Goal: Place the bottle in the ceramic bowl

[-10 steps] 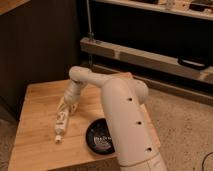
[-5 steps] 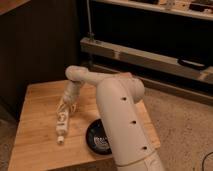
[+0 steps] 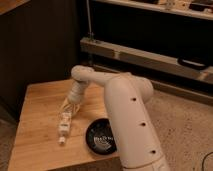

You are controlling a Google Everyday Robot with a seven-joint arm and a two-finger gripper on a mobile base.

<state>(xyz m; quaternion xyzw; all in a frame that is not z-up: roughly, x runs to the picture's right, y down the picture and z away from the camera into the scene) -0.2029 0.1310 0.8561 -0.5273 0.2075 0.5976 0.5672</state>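
Observation:
The small white bottle [image 3: 63,126] with a reddish-marked label points toward the front of the wooden table [image 3: 37,105], cap end nearest the camera. My gripper [image 3: 69,109] is at its far end, fingers closed around it, at the table's middle. I cannot tell whether the bottle touches the wood. The black ceramic bowl [image 3: 98,137] with pale swirl lines sits just right of the bottle near the front edge, partly hidden behind my white arm [image 3: 127,125].
The table's front edge runs just below the bowl. Dark cabinet fronts stand behind the table and a metal shelf rail [image 3: 145,55] runs at the back right. Speckled floor [image 3: 185,125] lies to the right.
The arm's upper joint has swung slightly; the gripper and bottle have shifted a little to the right, toward the bowl. The bowl has not moved.

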